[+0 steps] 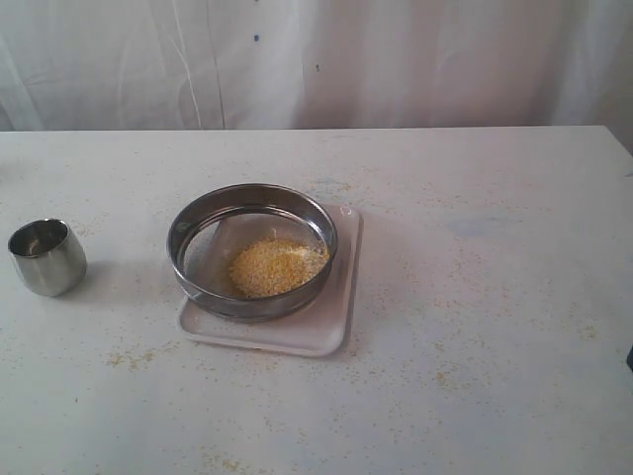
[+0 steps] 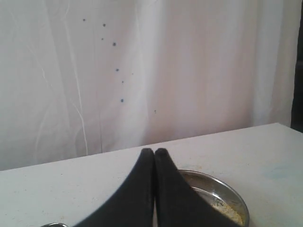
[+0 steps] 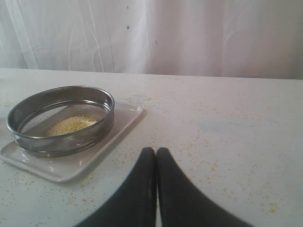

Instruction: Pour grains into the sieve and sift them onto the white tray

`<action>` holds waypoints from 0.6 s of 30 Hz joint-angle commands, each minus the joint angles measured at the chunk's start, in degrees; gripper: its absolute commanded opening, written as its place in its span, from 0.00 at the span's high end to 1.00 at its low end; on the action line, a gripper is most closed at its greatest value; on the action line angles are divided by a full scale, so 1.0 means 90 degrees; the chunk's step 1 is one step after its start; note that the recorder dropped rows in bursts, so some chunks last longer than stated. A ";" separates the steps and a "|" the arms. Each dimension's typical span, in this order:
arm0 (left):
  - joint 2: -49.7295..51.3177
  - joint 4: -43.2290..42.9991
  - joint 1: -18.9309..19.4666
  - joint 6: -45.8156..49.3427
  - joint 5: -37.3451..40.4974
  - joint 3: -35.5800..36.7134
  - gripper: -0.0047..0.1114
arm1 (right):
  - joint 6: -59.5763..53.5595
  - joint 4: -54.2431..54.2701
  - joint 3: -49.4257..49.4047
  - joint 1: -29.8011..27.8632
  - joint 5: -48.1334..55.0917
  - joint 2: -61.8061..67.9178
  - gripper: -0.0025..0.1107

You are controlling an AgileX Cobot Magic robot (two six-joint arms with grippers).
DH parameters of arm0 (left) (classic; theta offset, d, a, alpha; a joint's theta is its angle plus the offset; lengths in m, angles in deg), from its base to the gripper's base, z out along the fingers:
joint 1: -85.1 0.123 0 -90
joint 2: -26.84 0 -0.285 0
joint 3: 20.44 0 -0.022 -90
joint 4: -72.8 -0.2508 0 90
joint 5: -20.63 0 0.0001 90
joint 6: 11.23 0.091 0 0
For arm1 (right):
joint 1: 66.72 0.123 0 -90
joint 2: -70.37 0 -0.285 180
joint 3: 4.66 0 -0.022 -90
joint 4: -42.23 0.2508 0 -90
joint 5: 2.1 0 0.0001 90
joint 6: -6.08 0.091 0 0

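Observation:
The steel-rimmed sieve (image 1: 252, 247) rests on the white tray (image 1: 326, 327) in the middle of the table. A heap of yellow grains (image 1: 274, 267) lies on its mesh, toward the right side. In the right wrist view the sieve (image 3: 61, 118), tray (image 3: 75, 163) and grains (image 3: 71, 125) show ahead of my right gripper (image 3: 155, 152), which is shut and empty. My left gripper (image 2: 154, 152) is nearly shut; part of the sieve (image 2: 222, 196) shows behind its fingers. Neither gripper appears in the exterior view.
A small steel cup (image 1: 46, 256) stands upright at the table's left, apart from the tray. Loose grains (image 1: 134, 358) are scattered over the tabletop around the tray. A white curtain (image 1: 316, 59) hangs behind the table's far edge.

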State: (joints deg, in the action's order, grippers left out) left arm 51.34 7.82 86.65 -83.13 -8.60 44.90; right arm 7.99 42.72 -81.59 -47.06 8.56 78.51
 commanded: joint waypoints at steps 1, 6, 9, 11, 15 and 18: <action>-0.0458 0.0120 -0.0062 -0.0469 0.0052 0.0130 0.96 | 0.0027 -0.0007 -0.0032 -0.0030 -0.0057 -0.0039 0.98; -0.0485 0.0141 -0.0062 -0.0656 -0.0355 0.0130 0.96 | 0.0027 -0.0007 -0.0032 -0.0030 -0.0057 -0.0039 0.98; -0.0524 0.0126 -0.0180 -0.0571 -0.0586 0.0130 0.96 | 0.0027 -0.0007 -0.0032 -0.0030 -0.0057 -0.0039 0.98; -0.0524 0.0238 -0.0221 -0.0230 -0.0636 0.0130 0.96 | 0.0027 -0.0007 -0.0032 -0.0030 -0.0057 -0.0039 0.98; -0.0524 0.1748 -0.0255 0.1806 -0.0974 0.0294 0.96 | 0.0027 -0.0007 -0.0032 -0.0030 -0.0057 -0.0039 0.98; -0.0524 0.2917 -0.0255 0.3320 -0.1215 0.0523 0.96 | 0.0027 -0.0007 -0.0032 -0.0030 -0.0057 -0.0039 0.98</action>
State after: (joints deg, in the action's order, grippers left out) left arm 46.91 24.62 84.65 -65.28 -17.18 47.91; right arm 7.99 42.72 -81.59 -47.06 8.56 78.51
